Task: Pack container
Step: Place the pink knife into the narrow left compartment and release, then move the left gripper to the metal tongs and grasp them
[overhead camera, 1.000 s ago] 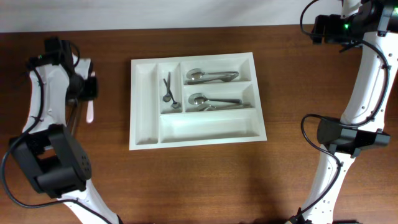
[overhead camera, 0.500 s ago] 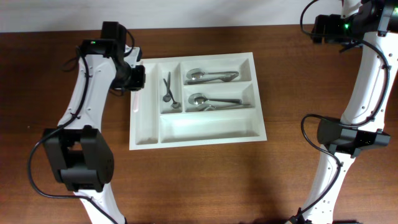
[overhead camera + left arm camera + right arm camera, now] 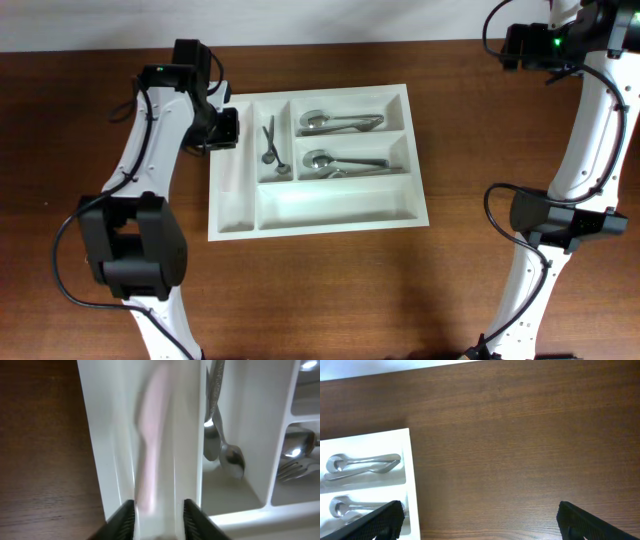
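Note:
The white cutlery tray, the container, lies mid-table, with its left compartments in the left wrist view. My left gripper hovers over its far-left narrow compartment. In the left wrist view its jaws stand apart. A pale pink utensil shows blurred between and beyond them, narrower than the gap, lengthwise in that compartment. My right gripper is open wide and empty over bare table, right of the tray's right edge.
Metal spoons lie in the upper long compartment, spoons and a fork in the middle one, and small spoons in the second narrow one. The bottom long compartment holds nothing. Brown table surrounds the tray.
My left arm swung from the table's left side to the tray's far-left compartment, carrying the pink utensil. The utensil now shows blurred, loose between the parted jaws. The right arm has not moved.

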